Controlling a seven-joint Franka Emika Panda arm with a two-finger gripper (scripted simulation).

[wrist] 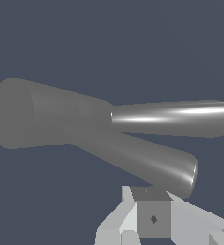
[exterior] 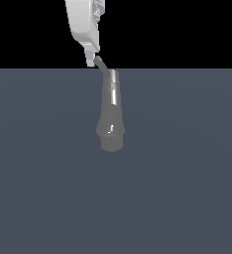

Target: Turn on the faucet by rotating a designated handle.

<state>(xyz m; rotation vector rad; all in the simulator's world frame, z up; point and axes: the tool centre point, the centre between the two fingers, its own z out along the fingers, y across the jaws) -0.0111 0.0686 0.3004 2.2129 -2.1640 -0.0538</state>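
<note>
One faucet [exterior: 111, 111], grey and glossy: an upright cylindrical column, widening near its foot into a rounded base that rests on a flat slate-blue floor [exterior: 187, 173]. A pale highlight runs along the column's length in the exterior view, and a small bright glint sits on the swollen base. One handle [exterior: 101, 64]: a thin, straight, darker grey rod projecting at a slant from the column's top end, much shorter and slimmer than the column. One gripper [exterior: 92, 58], white and blocky, reaching in from above; its tip lies directly at the handle's outer end, seemingly touching it, with the column just below and beyond the tip, toward the exterior view's right. The wrist view shows two grey cylinders close ahead of the fingers [wrist: 128, 217]: one lies level and carries a strong white streak of light, the other is angled, with its bright-rimmed round end nearest the fingers; both meet a wider dull grey body further off. Which of these two cylinders is the rod cannot be told from that view. Fingers: pale grey-white, faceted, with a darker square block between them. Whether the fingers are apart, together or clamped on the rod cannot be told from either view.
</note>
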